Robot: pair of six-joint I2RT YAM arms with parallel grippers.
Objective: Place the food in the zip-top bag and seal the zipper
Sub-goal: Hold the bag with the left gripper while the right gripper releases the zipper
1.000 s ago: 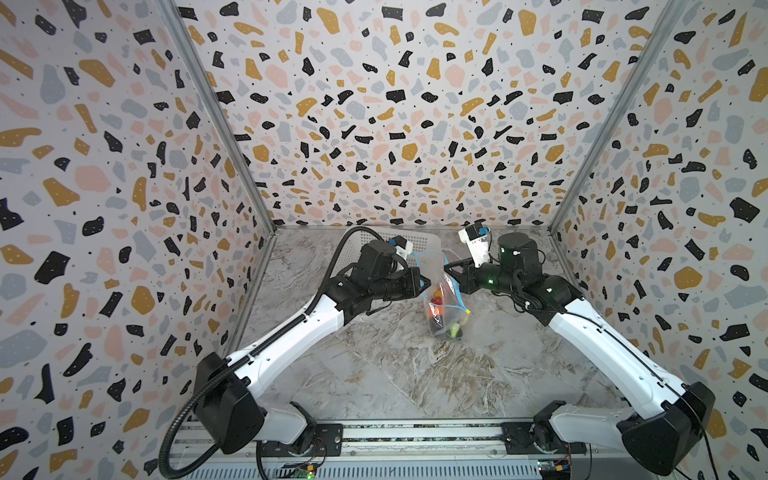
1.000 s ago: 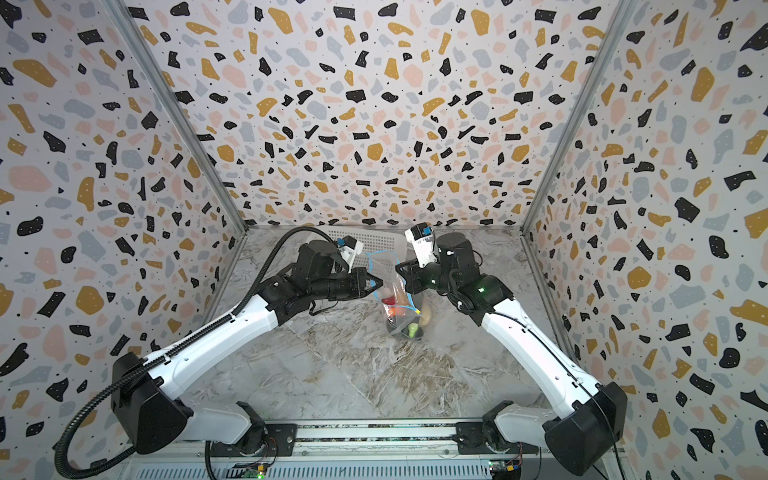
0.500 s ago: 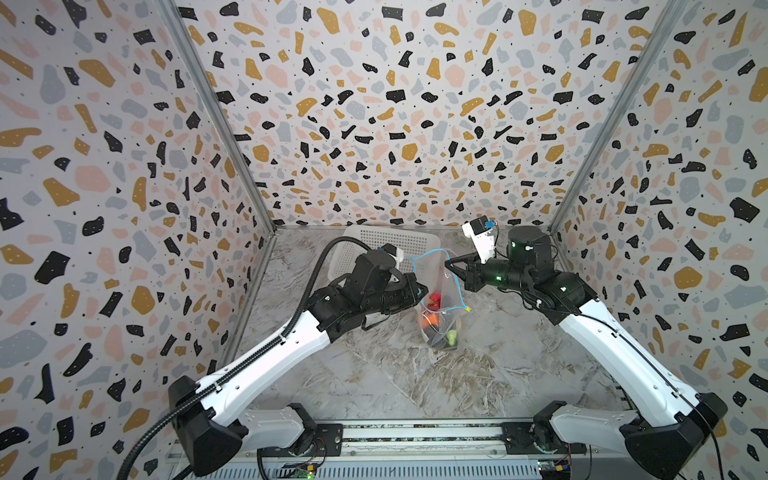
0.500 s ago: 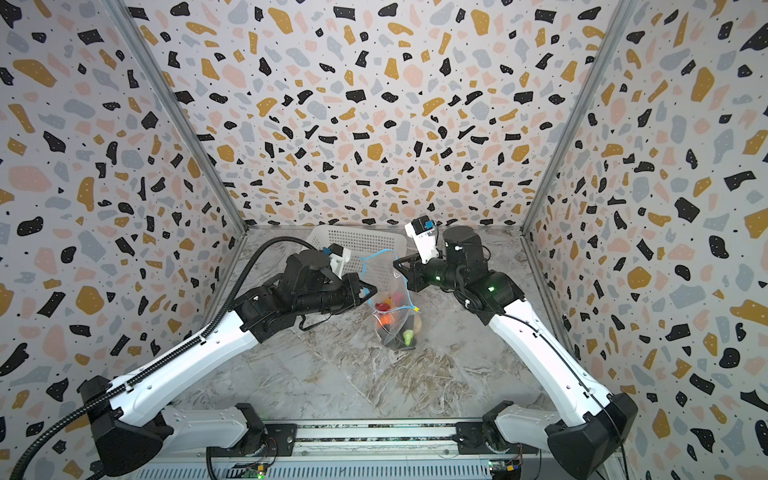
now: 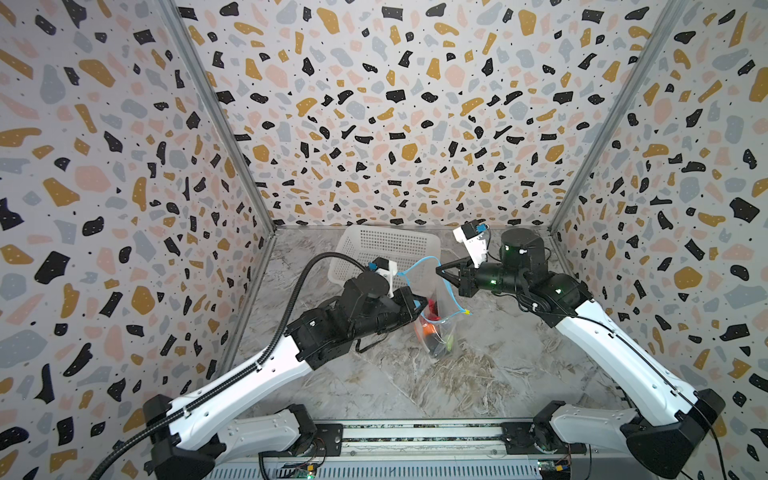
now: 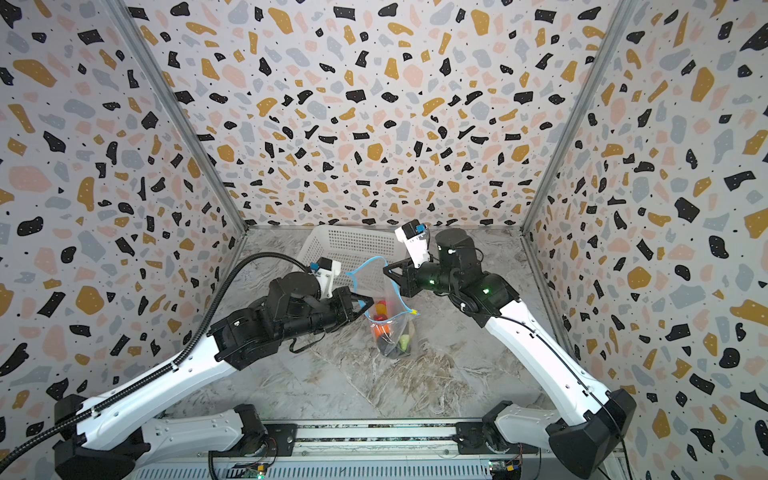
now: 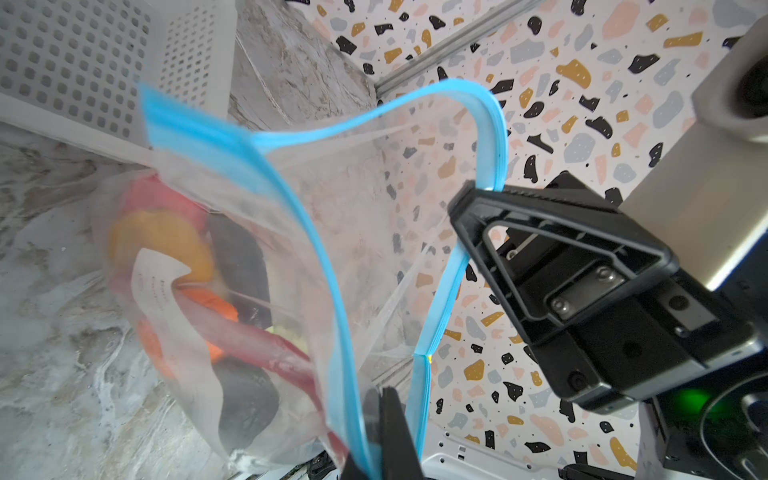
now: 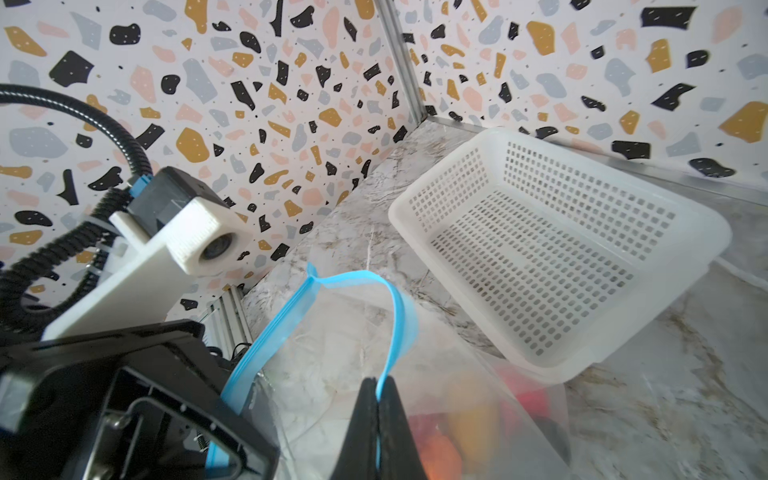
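Left wrist view had the left gripper (image 7: 388,432) nearest, at the bottom edge. Its jaws were pinched shut on the zipper (image 7: 332,291), the light blue strip of the zip-top bag (image 7: 353,199). Through the clear plastic at lower left lay the food (image 7: 174,245): a yellow-orange piece, dark ovals and a long red chili (image 7: 266,345). A white label (image 7: 156,286) on the bag carried faint print too blurred to read. Beyond, at right centre, the right gripper (image 7: 463,203) was clamped on the opposite lip of the strip, and the mouth gaped open between them. In both top views the bag stood at centre between the arms, above the marbled table (image 5: 374,386). Farther back a white perforated basket (image 5: 361,249) sat near the far wall.
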